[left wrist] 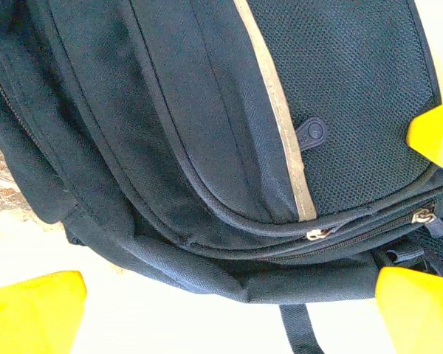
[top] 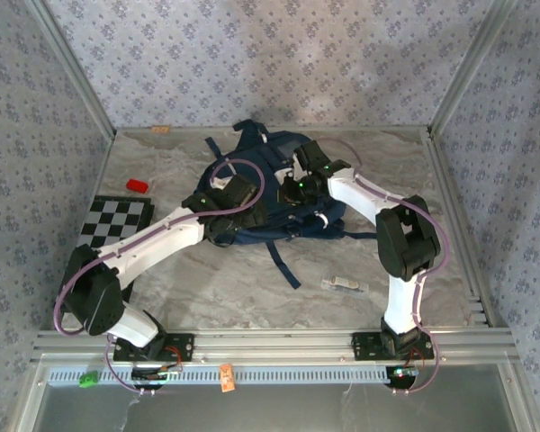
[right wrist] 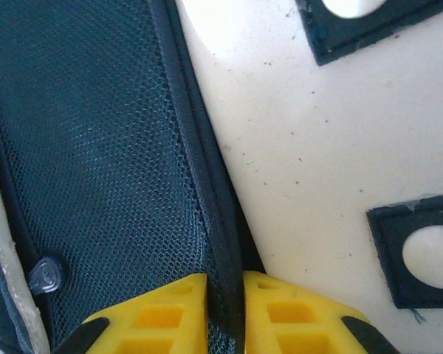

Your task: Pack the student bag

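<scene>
**Table**: marbled pale surface, walled by patterned panels.

**Student bag**: navy, lying flat at the middle of the table toward its far side, one dark strap trailing toward the near edge. Detail recorded by the wrist views (not legible from above):
- Left wrist view: a thin white stripe curving down the front, a mesh panel beside it, two metal zip pulls along the lower seams, and a small round rubber tab.
- Right wrist view: the same mesh at close range, a white patch and two navy square mounts set on it.

**Left arm**: laid low and extended from its base diagonally to the bag's left side. The left gripper is held over the bag's lower edge, yellow fingers spread wide, nothing between them (released).

**Right arm**: raised from its base, bent sharply at the elbow and turned back leftward over the bag's right side. The right gripper is clenched on the bag: a dark piped seam at the mesh's edge is pinched between the two yellow fingers.

**Checkerboard card**: black and white, at the table's left edge, partly under the left arm.

**Red block**: just beyond the card, apart from the bag.

**Small pale object**: on bare table near the strap's end; its kind cannot be told.
</scene>
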